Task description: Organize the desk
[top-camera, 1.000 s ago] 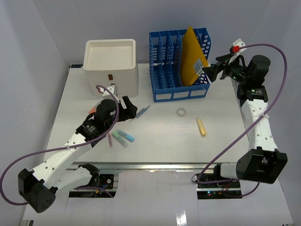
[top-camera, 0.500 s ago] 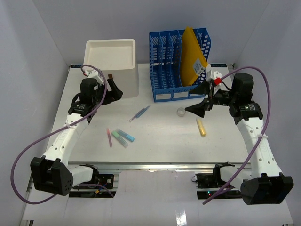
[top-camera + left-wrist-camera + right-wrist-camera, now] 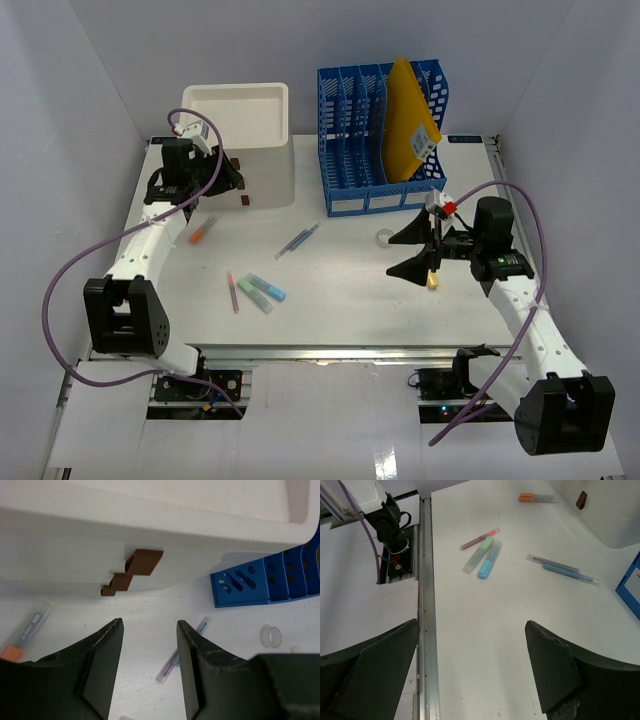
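Four markers [image 3: 272, 293], three pens [image 3: 297, 241].

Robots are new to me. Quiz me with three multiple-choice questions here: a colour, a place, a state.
1. Cap of the marker beside the white drawer box? A orange; B green; C black.
2. Where does the yellow envelope stand? A on the white drawer box; B in the blue file rack; C under an arm.
3. The right end effector is: A shut on a pen; B open, empty; C shut on tape.
Answers: A, orange tip; B, it rises from a slot; B, jaws apart, nothing between.
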You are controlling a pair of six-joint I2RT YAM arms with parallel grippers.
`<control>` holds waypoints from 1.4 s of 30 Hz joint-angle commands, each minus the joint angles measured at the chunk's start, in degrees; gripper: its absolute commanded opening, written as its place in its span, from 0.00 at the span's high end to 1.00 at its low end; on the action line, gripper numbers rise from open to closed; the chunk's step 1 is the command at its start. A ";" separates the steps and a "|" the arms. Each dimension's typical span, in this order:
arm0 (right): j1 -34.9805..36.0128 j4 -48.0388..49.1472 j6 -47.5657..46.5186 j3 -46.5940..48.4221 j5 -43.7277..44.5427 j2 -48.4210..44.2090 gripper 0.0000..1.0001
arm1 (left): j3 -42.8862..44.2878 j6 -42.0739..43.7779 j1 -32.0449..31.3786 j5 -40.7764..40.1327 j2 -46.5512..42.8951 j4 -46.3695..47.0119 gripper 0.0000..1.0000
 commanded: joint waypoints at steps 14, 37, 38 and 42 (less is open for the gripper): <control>-1.55 14.10 3.74 -6.19 -3.45 -1.85 0.08 | 10.27 3.83 -0.05 -4.33 8.50 1.74 0.51; -1.68 13.10 2.32 -7.20 -3.59 -1.39 0.09 | 2.89 4.35 -0.09 -1.30 5.10 7.43 1.00; -1.68 12.82 2.19 -7.20 -3.57 -1.31 0.08 | 2.06 4.41 -0.09 -1.14 4.42 7.65 1.00; -1.68 11.59 1.13 -6.88 -3.34 -0.97 0.09 | -2.11 4.53 -0.09 -0.64 0.38 9.03 1.00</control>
